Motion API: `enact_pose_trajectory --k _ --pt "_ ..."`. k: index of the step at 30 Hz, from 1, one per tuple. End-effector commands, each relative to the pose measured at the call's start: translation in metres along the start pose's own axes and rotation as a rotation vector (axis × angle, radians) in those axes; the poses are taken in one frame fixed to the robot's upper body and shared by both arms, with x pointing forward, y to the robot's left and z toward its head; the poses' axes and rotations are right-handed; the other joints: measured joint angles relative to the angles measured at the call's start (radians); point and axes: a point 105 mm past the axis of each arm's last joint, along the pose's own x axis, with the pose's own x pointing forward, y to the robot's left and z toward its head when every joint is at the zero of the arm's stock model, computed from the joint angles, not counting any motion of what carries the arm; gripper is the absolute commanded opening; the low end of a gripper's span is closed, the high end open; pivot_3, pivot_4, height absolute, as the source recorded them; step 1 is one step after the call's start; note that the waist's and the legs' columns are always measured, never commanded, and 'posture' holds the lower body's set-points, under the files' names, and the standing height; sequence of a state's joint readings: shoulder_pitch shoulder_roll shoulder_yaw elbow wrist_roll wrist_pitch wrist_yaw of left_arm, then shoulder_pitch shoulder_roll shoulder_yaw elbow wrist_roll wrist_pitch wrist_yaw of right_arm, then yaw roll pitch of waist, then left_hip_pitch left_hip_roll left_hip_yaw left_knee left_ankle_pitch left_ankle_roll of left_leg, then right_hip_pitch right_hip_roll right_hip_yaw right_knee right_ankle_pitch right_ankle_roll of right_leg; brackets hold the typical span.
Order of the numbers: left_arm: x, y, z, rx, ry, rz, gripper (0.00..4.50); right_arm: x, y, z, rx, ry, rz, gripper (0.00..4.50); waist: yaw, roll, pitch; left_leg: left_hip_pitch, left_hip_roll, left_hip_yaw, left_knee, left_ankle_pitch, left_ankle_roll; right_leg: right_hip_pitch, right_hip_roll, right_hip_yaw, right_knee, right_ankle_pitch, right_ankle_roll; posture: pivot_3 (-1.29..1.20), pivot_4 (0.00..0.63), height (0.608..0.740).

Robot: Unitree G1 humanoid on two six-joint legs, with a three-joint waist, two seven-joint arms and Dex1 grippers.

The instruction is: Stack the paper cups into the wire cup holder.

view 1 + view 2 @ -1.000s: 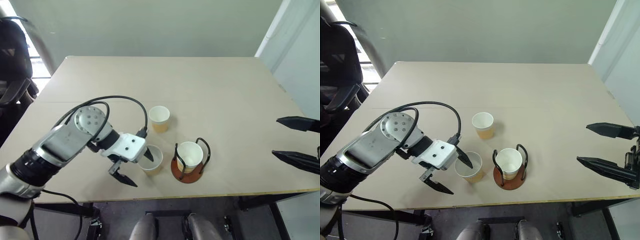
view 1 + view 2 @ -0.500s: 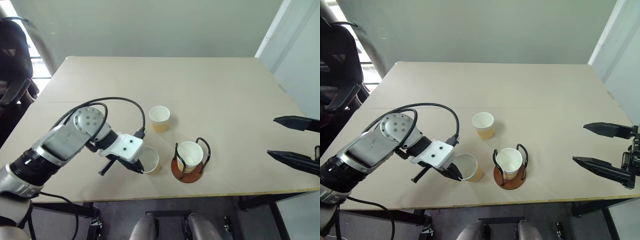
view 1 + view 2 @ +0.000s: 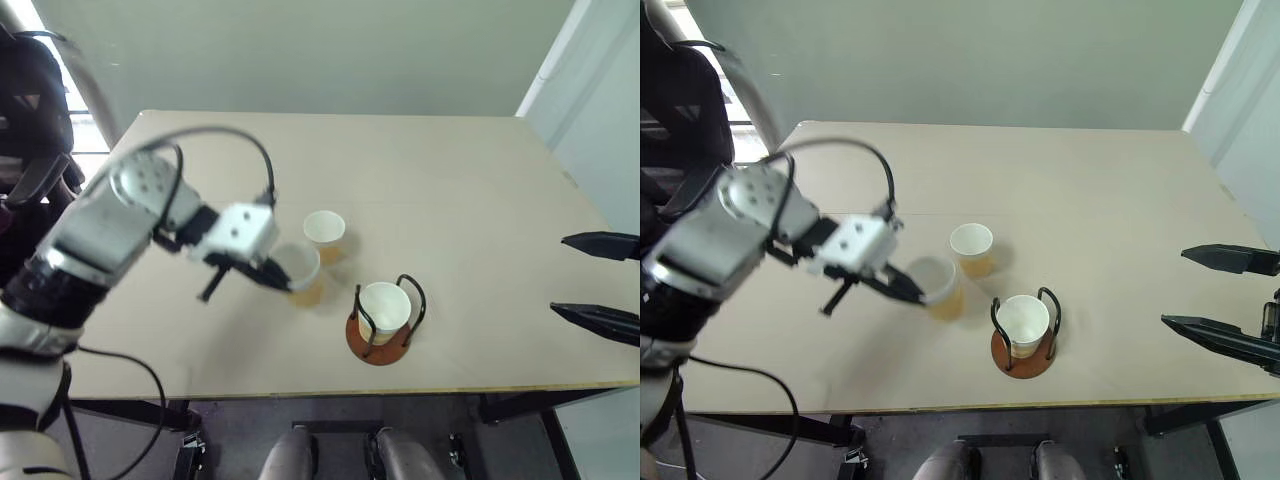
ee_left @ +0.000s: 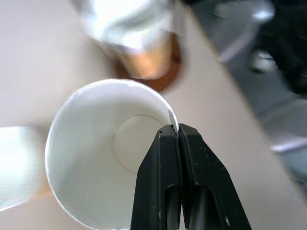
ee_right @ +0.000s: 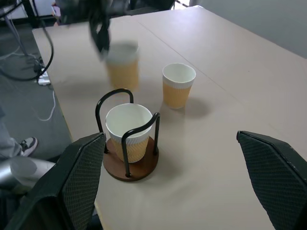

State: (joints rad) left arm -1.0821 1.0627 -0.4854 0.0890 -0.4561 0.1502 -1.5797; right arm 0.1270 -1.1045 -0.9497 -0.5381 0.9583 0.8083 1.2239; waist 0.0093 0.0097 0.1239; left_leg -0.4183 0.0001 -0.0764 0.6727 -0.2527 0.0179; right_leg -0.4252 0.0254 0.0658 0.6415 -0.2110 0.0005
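Observation:
My left gripper point(image 4: 173, 130) is shut on the rim of a paper cup point(image 3: 302, 271), one finger inside and one outside. It holds that cup tilted in the air, above the table and to the left of the wire cup holder point(image 3: 366, 346). The holder has a rust-brown disc base with black wire loops, and a second paper cup point(image 3: 383, 308) stands inside it. A third cup point(image 3: 324, 234) stands upright on the table just beyond the lifted one. Over the table's right part my right gripper point(image 3: 588, 282) hangs open with nothing between its fingers.
The beige table point(image 3: 450, 200) has its front edge close below the holder. A black chair point(image 3: 35, 110) stands off the table's left side. A black cable point(image 3: 215, 135) arcs over my left wrist.
My left gripper shut on the near cup's rim and lifted the cup off the table, up and away from the front edge. The right gripper stayed put.

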Motion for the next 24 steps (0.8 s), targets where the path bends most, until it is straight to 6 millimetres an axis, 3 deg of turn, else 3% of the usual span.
enact_pose_trajectory --k 1,5,7,15,20,24 --pt "-0.010 0.027 0.023 0.124 -0.044 0.032 0.04 -0.008 0.002 0.017 -0.078 -0.029 -0.028 4.50 0.006 0.000 0.000 0.000 0.000 0.000 0.000 0.000 0.000 0.000 0.000 0.000 0.000 0.000 0.000 0.00 0.150 0.740" --pt "-0.007 0.052 0.055 0.237 -0.121 0.041 0.04 -0.015 0.008 0.018 -0.072 -0.018 -0.038 4.50 0.016 -0.001 0.001 -0.003 -0.001 -0.001 0.002 -0.001 0.002 0.000 0.000 0.000 -0.003 0.001 0.002 0.00 0.150 0.740" --pt "0.005 0.057 0.073 0.307 -0.166 -0.004 0.04 -0.021 0.008 0.015 -0.072 0.002 -0.074 4.50 0.016 -0.001 0.001 -0.003 -0.001 -0.001 0.002 -0.002 0.003 0.001 0.000 0.000 -0.007 0.007 0.012 0.00 0.150 0.740" --pt "0.031 0.050 0.115 0.431 -0.315 -0.164 0.04 -0.025 0.020 0.010 -0.066 0.013 -0.140 4.50 0.016 -0.001 0.001 -0.005 -0.001 0.002 0.004 -0.008 0.010 0.003 -0.001 0.000 -0.014 0.008 0.019 0.00 0.150 0.740" --pt "0.040 0.031 0.119 0.469 -0.337 -0.277 0.04 -0.023 0.023 0.010 -0.071 0.018 -0.151 4.50 0.015 0.001 0.001 -0.003 -0.001 0.004 0.005 -0.010 0.012 0.007 -0.002 0.001 -0.015 0.005 0.023 0.00 0.150 0.740" --pt "0.049 0.021 0.108 0.467 -0.280 -0.345 0.04 -0.024 0.023 0.011 -0.074 0.021 -0.157 4.50 0.014 0.001 0.001 -0.001 -0.002 0.004 0.008 -0.011 0.013 0.009 -0.003 0.001 -0.014 0.003 0.024 0.00 0.150 0.740"
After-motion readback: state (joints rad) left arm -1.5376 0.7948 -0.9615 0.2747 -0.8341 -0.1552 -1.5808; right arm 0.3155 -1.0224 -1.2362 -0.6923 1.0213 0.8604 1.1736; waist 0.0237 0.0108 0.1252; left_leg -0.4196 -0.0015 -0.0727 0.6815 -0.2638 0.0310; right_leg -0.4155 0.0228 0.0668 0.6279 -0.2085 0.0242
